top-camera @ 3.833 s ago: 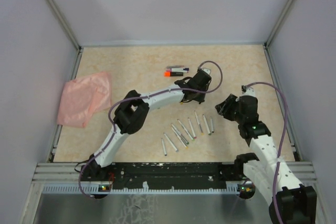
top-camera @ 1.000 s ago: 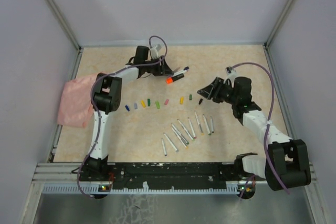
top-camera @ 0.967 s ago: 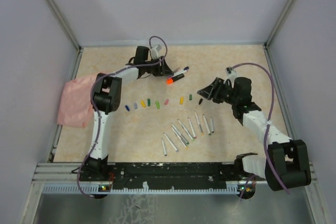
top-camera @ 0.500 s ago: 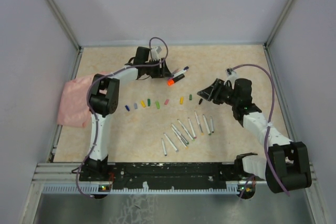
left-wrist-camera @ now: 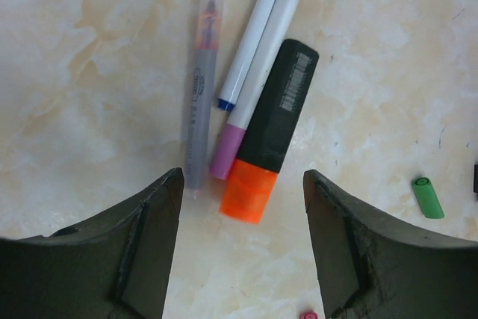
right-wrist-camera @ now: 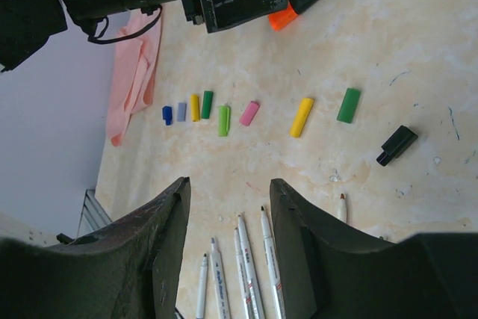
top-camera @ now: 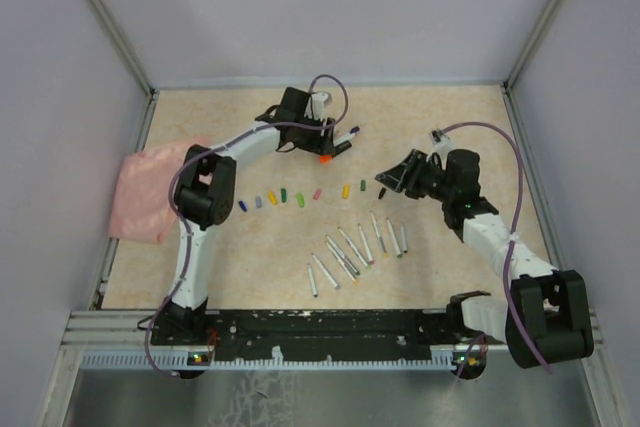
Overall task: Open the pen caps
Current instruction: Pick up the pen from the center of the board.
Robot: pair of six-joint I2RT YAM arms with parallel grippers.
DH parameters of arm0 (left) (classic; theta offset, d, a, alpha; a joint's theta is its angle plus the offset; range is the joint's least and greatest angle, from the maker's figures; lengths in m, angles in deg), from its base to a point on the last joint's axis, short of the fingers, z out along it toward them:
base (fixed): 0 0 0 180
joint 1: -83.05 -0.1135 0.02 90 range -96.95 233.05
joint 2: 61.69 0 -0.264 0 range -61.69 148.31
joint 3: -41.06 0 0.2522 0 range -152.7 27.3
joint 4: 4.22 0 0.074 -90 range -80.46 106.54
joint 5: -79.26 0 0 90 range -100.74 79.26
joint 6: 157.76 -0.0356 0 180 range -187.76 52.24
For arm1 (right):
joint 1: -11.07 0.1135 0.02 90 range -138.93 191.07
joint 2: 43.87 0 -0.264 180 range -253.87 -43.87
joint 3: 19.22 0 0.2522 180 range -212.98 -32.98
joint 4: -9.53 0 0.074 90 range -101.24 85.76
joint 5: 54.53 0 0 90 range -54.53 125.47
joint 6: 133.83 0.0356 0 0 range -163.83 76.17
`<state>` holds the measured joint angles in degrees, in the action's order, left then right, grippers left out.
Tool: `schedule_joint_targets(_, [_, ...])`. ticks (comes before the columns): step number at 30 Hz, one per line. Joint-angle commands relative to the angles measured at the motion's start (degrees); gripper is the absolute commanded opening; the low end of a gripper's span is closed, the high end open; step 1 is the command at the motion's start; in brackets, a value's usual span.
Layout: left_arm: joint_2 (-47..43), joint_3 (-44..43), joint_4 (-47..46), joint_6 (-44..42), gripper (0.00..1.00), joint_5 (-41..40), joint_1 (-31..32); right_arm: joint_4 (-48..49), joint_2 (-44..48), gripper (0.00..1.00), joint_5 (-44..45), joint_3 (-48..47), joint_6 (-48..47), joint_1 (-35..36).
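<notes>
**Opening pen caps: approach to the last capped group.** The left gripper [left-wrist-camera: 241, 177], jaws spread wide and holding nothing, hangs over four capped pens [left-wrist-camera: 240, 72] lying side by side, far of centre on the table [top-camera: 450, 117]. In the left wrist view their long axes run up the frame, tilted slightly to the right. They therefore cross the line between the two fingers, so a closing stroke would take a barrel across its width. Nearest the fingertips is the black highlighter [left-wrist-camera: 282, 102], its orange cap [left-wrist-camera: 246, 193] pointing back toward the gripper. Touching its left flank are a white pen with a pink-purple end [left-wrist-camera: 258, 84] and a white pen with blue ends [left-wrist-camera: 245, 54]. A grey pen with a translucent cap [left-wrist-camera: 200, 102] lies just beside these. The right gripper [right-wrist-camera: 228, 182], also parted and empty, stands well apart to the right, above the right end of the row of loose caps [right-wrist-camera: 224, 113]. That row shows blue, grey-blue, yellow, green, pink and black stubs. Uncapped pens [top-camera: 355, 252] lie fanned near the arm bases, and a pink cloth [top-camera: 160, 187] lies at the left edge. The left arm is judged much the nearer to the capped group. The next move probably calls for a straight descent onto one barrel.
</notes>
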<state>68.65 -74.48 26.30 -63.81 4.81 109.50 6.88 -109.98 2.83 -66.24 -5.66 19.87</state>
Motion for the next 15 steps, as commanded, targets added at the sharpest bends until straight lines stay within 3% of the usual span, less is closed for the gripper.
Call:
schedule_joint_targets(1, [-0.4,-4.9,2.0,-2.8,0.71,-2.3,-0.1,2.7,0.4,0.47,-0.8,-0.2,-0.1,-0.4])
schedule_joint_targets(6, [1.7,-9.3,2.1,-1.6,0.65,-1.9,-0.5,2.1,0.8,0.47,-0.4,-0.4,-0.5,-0.4])
schedule_joint_targets(9, [3.8,-12.9,3.2,-1.9,0.46,-3.9,-0.5,2.1,0.7,0.47,-0.4,-0.4,-0.6,-0.4])
schedule_joint_targets(11, [5.7,-15.8,4.8,-2.2,0.38,-4.4,-0.5,2.1,0.4,0.47,-0.5,-0.6,-0.7,-0.4])
schedule_joint_targets(15, [7.6,-17.7,4.9,-2.5,0.38,-3.2,-0.5,2.2,-0.1,0.47,-0.6,-0.7,-0.8,-0.4])
